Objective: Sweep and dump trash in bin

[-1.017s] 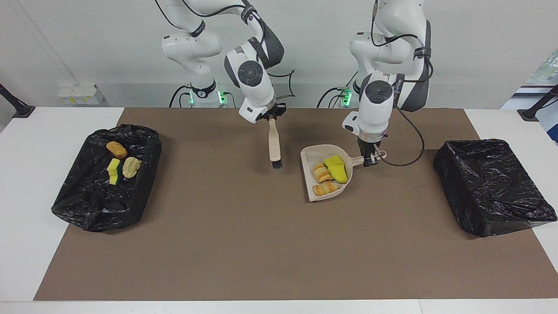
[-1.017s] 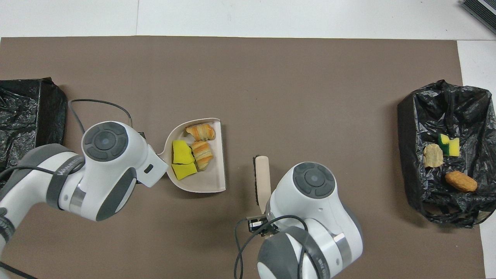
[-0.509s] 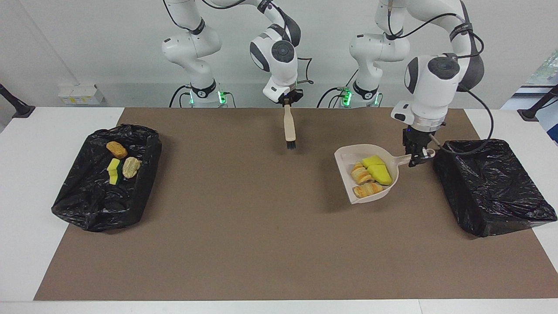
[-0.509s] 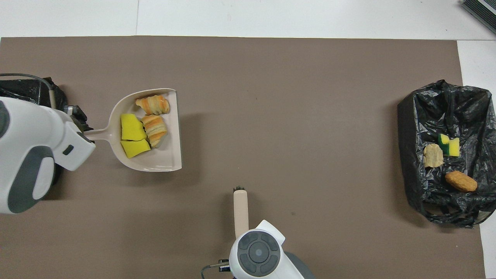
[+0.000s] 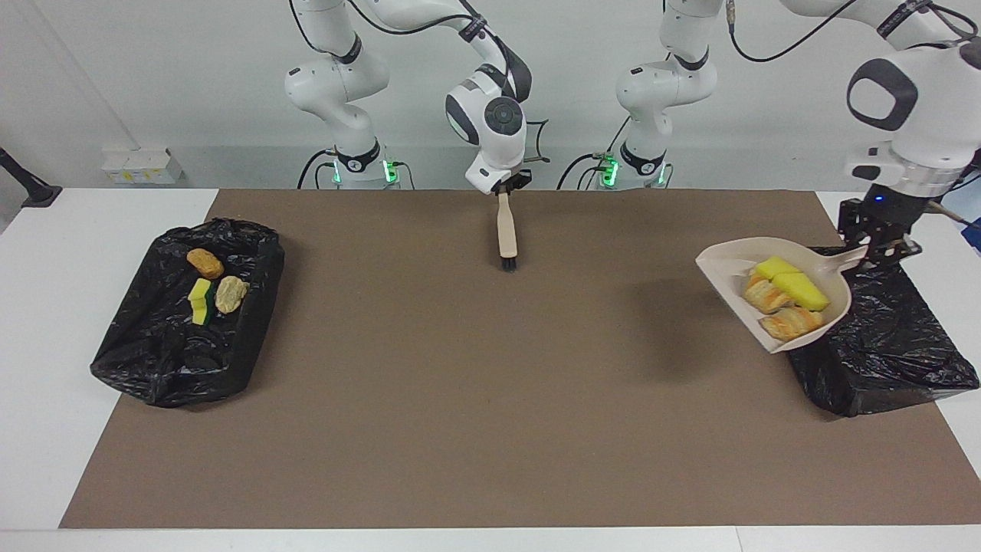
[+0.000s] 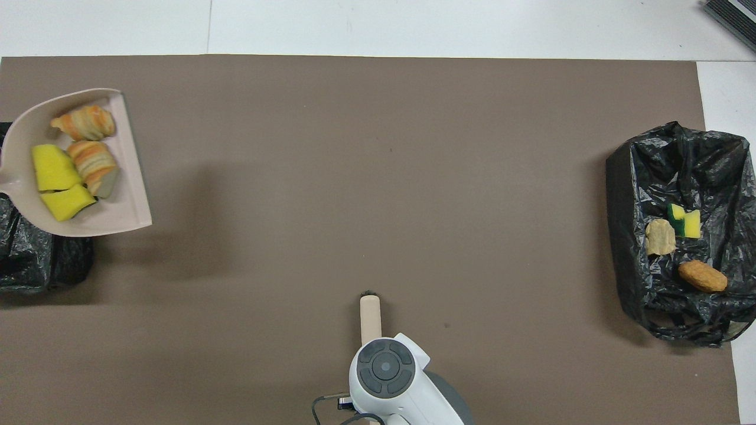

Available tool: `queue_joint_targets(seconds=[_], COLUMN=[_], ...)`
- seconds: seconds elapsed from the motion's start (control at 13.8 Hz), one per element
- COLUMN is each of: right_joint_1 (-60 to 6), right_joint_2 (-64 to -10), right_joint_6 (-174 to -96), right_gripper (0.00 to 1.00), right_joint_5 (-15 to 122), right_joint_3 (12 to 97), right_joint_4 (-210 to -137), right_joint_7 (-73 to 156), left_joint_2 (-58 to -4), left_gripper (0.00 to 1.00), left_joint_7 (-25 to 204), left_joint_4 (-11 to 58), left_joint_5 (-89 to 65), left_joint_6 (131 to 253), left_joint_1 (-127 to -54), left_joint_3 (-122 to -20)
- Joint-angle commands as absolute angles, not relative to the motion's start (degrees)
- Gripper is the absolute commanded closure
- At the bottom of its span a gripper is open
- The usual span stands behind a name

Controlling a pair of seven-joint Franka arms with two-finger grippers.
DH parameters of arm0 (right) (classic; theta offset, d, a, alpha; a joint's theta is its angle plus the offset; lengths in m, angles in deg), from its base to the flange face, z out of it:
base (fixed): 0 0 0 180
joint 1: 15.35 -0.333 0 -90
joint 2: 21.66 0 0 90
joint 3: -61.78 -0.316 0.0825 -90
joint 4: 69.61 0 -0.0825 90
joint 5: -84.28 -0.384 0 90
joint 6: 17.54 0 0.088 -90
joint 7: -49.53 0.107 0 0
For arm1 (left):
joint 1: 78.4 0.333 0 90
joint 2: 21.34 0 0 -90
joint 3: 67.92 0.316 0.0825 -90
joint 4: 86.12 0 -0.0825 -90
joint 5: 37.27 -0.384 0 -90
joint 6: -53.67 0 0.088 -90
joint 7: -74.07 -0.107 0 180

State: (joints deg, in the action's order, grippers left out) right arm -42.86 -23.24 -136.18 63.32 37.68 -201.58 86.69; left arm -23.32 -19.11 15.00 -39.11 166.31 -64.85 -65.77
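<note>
Loaded dustpan [image 5: 797, 264] held up over the bin [image 5: 889, 337]
The left gripper [image 5: 879, 247], clamped on the dustpan's handle, holds four trash bits [image 5: 785, 299] in it above the bin's edge; the right gripper [image 5: 506, 186], clamped on the brush [image 5: 506, 230], hangs over the desk [image 5: 475, 383], well apart.

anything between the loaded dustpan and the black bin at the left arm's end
Nothing visible does. The left gripper holds the dustpan by its handle, raised over the edge of the black bin, with the trash in the pan. The bin's top is open.
</note>
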Motion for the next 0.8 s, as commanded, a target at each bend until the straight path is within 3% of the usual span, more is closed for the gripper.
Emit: queue_joint_targets(seconds=[0.0, 0.29, 0.73], right_joint_1=[-43.2, -38.0, -24.7], right_joint_2=[-25.3, -25.6, -24.6], right_joint_6=[-135.1, -129.0, -115.1], right_gripper=[0.01, 0.0, 0.0], right_joint_5=[65.4, 68.8, 72.8], right_joint_3=[37.6, 37.8, 38.0], right_joint_4=[-198.3, -192.4, -180.8], right_joint_7=[86.8, 85.7, 72.3], left_joint_2=[-27.3, -29.2, -32.0], left_gripper=[1.0, 1.0, 1.0], left_joint_7=[-22.8, -27.6, -30.3], left_joint_4=[8.3, 4.8, 2.3], left_joint_5=[-37.4, -38.7, -57.3], left_joint_6=[163.4, 163.8, 172.1], left_joint_1=[-58.6, -51.8, -50.3], left_joint_3=[-66.7, -66.7, -66.8])
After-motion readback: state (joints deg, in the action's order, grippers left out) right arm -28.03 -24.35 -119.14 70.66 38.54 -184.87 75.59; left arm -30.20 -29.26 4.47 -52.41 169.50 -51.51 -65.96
